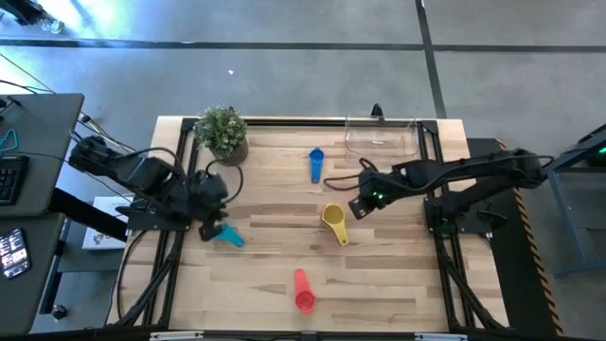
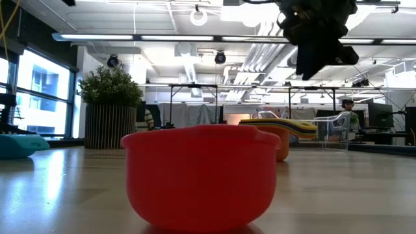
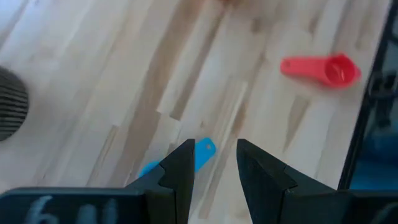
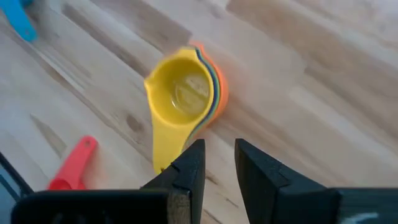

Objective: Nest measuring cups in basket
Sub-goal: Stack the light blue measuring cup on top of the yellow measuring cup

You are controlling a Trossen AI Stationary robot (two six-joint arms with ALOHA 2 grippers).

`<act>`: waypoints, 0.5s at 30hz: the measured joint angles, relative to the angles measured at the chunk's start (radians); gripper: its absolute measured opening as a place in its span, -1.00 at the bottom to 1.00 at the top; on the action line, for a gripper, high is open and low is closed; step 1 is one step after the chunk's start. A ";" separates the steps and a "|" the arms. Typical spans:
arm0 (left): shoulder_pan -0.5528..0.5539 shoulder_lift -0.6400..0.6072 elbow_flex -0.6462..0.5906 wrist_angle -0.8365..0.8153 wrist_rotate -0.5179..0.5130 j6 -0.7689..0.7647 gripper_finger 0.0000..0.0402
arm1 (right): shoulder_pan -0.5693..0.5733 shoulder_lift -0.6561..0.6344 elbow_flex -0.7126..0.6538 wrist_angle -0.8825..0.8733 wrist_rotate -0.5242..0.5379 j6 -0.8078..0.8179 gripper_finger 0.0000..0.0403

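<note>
Counter (image 1: 398, 284) carrying all cups loose. Basket (image 1: 382, 137) at far right corner, apparently holding none. Partial nesting only: yellow-topped stack (image 1: 333, 220) mid-counter. Teal cup (image 1: 230, 237), blue cup (image 1: 316, 163) and red cup (image 1: 303, 291) lying apart. Left gripper (image 3: 212, 163) above teal cup, right gripper (image 4: 218, 159) just beside stack; jaws spread, gripping nothing. No legible labels.

A robotics lab or open workshop hall: the wooden table (image 1: 284, 284) stands on a bare grey concrete floor (image 1: 284, 76), ringed by a dark metal frame (image 1: 170, 275). At nine o'clock sits a desk with a keyboard (image 1: 9, 175). Beyond the table, exposed ceiling ducts (image 2: 195, 55), strip lights (image 2: 117, 37), large windows (image 2: 39, 91) and a person (image 2: 348, 104) at distant workstations.
</note>
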 joint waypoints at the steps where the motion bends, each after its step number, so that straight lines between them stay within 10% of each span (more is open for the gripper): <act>1: -0.026 0.000 0.000 -0.002 -0.001 0.011 -0.45 | -0.006 -0.014 0.000 -0.001 0.003 -0.010 -0.60; 15: -0.245 0.055 -0.134 -0.026 -0.007 -0.109 -0.45 | -0.061 -0.065 0.000 -0.015 0.018 -0.067 -0.60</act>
